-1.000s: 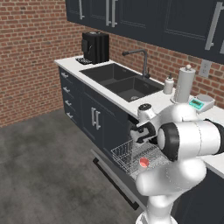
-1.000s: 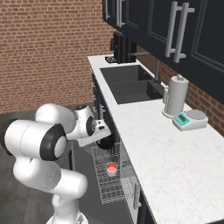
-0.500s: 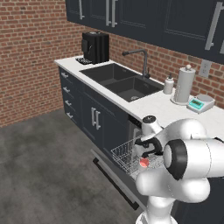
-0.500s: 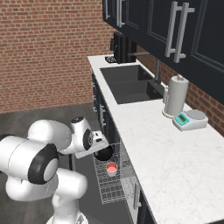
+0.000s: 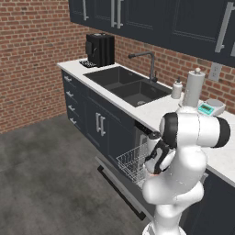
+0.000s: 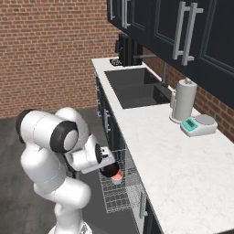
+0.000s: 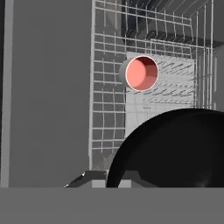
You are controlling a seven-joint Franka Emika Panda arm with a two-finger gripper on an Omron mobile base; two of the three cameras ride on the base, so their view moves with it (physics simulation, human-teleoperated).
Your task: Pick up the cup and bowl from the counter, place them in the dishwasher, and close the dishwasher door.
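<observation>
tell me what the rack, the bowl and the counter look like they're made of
Rack: thin silvery wire in an open grid, probably metal.
Bowl: smooth, solid black with a faint sheen; glazed ceramic or plastic, hard to say in a render.
Counter: white with faint grey veins, like polished stone.

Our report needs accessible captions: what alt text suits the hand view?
A black bowl, held in the shut pincer, looms in the foreground above the dishwasher's wire rack. A grey cup with a red-pink inside already sits in the rack.
</observation>
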